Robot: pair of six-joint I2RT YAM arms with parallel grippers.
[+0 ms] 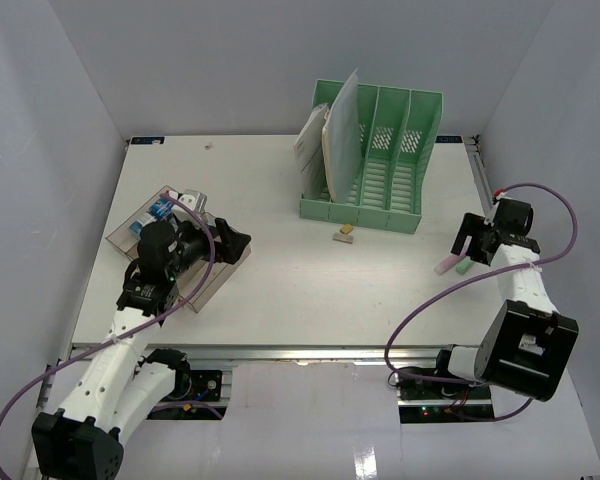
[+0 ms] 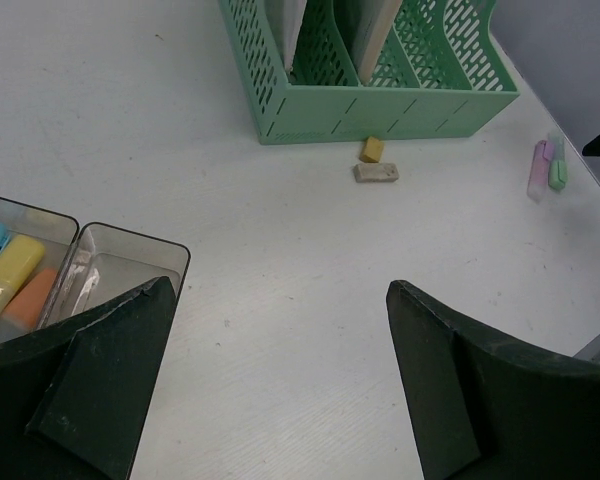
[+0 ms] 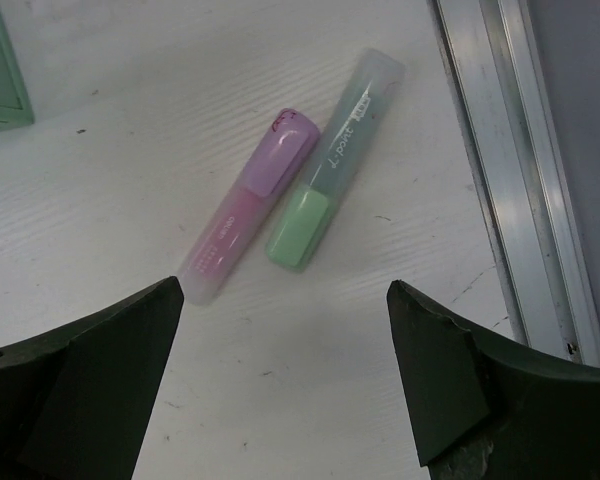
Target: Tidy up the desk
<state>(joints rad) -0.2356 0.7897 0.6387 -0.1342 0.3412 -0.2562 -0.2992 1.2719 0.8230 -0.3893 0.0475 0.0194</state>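
The desk (image 1: pixel 280 295) is a white tabletop. My left gripper (image 1: pixel 238 246) hangs open over the right end of a clear compartment tray (image 1: pixel 208 283); in the left wrist view the left gripper (image 2: pixel 280 285) has only bare desk (image 2: pixel 280 230) between its fingers. My right gripper (image 1: pixel 472 240) stands open just above a pink highlighter (image 1: pixel 447 263) and a green highlighter (image 1: pixel 463 267) lying side by side. In the right wrist view the pink highlighter (image 3: pixel 245 205) and the green highlighter (image 3: pixel 325 170) lie just ahead of the empty right gripper (image 3: pixel 285 285).
A green file rack (image 1: pixel 380 170) holding papers (image 1: pixel 330 140) stands at the back. A yellow eraser (image 2: pixel 372 149) and a grey eraser (image 2: pixel 376 173) lie in front of it. The tray's compartments (image 2: pixel 120 262) hold coloured highlighters (image 2: pixel 20 258). A metal rail (image 3: pixel 520 170) borders the right edge.
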